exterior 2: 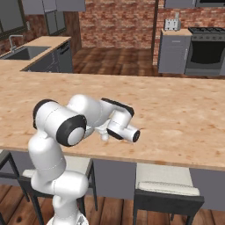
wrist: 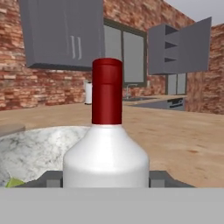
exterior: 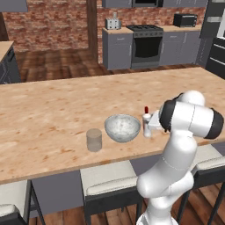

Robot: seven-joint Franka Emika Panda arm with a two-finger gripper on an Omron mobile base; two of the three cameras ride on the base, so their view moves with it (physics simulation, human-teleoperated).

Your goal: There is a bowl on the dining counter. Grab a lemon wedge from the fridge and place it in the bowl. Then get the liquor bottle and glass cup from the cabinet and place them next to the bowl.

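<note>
Broadly, the dining counter (exterior: 48, 118) runs across the room as a long slab of light wood grain, with pale cushioned stools (exterior: 110, 178) tucked under its near edge. Behind it stand a red brick wall (exterior: 52, 24), grey base cabinets (exterior: 117, 48) with a black oven (exterior: 146, 44) set between them, and a dark wooden floor. Off to one side in the right base view, a second worktop carries a grey sink (exterior 2: 19, 53) and tap.

On the counter, the glass cup (exterior: 94, 139) stands upright just beside the bowl (exterior: 122, 128), on its left. The bowl is speckled grey-white, and a small yellow-green scrap at its inner wall in the hand view is probably the lemon wedge (wrist: 14, 182), though it is cut off at the edge. The liquor bottle (wrist: 106, 148) stands upright just right of the bowl, its red cap showing above the arm's wrist in the left base view.

The gripper (wrist: 106, 180) sits low at the bottle, one dark finger (wrist: 52, 179) on each side of the white body. The jaws flank it closely, but whether they are pinching the bottle or standing just off it I cannot tell, since the bottle hides the contact. In the right base view the arm's white links cover the bowl, cup and bottle.
</note>
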